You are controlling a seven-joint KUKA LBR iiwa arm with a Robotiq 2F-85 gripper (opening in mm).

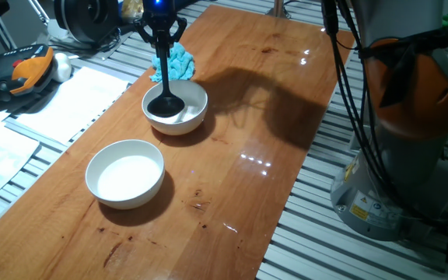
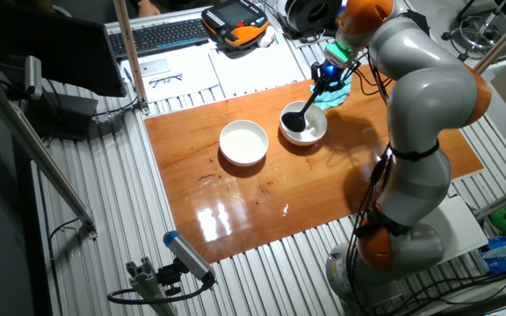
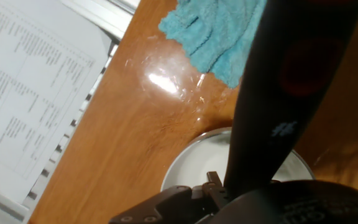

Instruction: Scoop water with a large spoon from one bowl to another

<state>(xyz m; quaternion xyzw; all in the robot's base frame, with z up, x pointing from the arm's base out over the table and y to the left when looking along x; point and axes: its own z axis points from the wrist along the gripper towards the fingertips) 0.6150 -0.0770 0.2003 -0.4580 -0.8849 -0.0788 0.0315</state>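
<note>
1. Gripper [image 1: 162, 29] fingers are clamping the top of the large spoon [image 1: 164, 84], holding its thin black handle nearly upright with a slight tilt, above the bowl [image 1: 194, 113] nearest the blue cloth [image 1: 177, 64].
2. Arm links are arching over the wooden table [image 1: 286, 155] in the other fixed view, with the grey elbow rising high to the right of that bowl and the wrist reaching down and forward toward it.
3. The spoon's round scoop is sitting inside this bowl, low against its white floor; whether it is dipping into water cannot be told, since any liquid there is not showing against the white.
4. The second white bowl [image 1: 124, 173] is standing apart from the first bowl, on the side away from the cloth, and its pale inside is looking smooth and flat.
5. The cloth is lying crumpled on the table just beyond the first bowl, beside the spoon handle as one fixed view is showing it.
6. In the hand view the handle [image 3: 291, 93] is filling the frame as a dark bar running down to the bowl's rim [image 3: 191, 155], with the cloth [image 3: 216, 31] above the rim and printed paper sheets [image 3: 23, 93] lying off the table edge.
</note>
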